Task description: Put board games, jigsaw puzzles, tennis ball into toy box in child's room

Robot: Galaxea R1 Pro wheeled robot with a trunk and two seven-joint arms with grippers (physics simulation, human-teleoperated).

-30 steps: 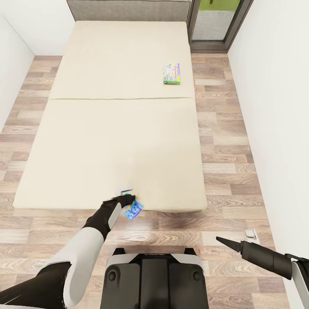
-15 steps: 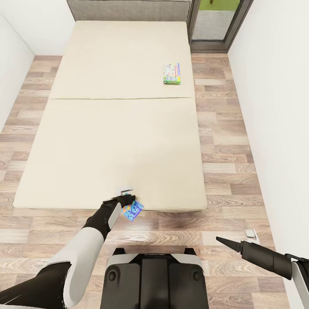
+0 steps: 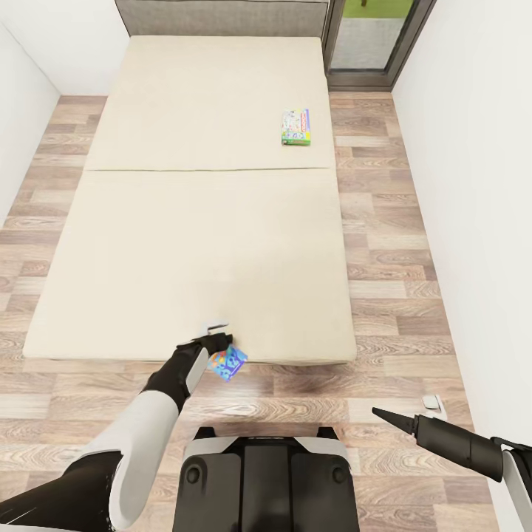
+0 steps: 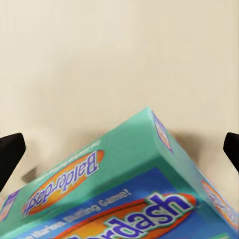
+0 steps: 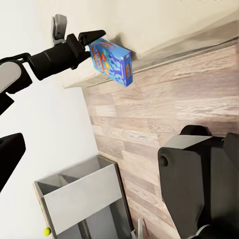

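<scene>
The left gripper (image 3: 219,344) has its jaws wide open around a teal-and-blue "Balderdash" board game box (image 3: 228,362), resting on and jutting out over the near edge of the beige-covered bed (image 3: 192,244). At one o'clock, well apart, a green-edged game box (image 3: 295,127) lies flat. The right gripper (image 3: 380,414) hangs over plank floor (image 3: 391,295); its opening I cannot tell.

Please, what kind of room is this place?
Most likely a bedroom: a large low bed with a beige cover, a wood plank floor, and a board game lying on the bed.
</scene>
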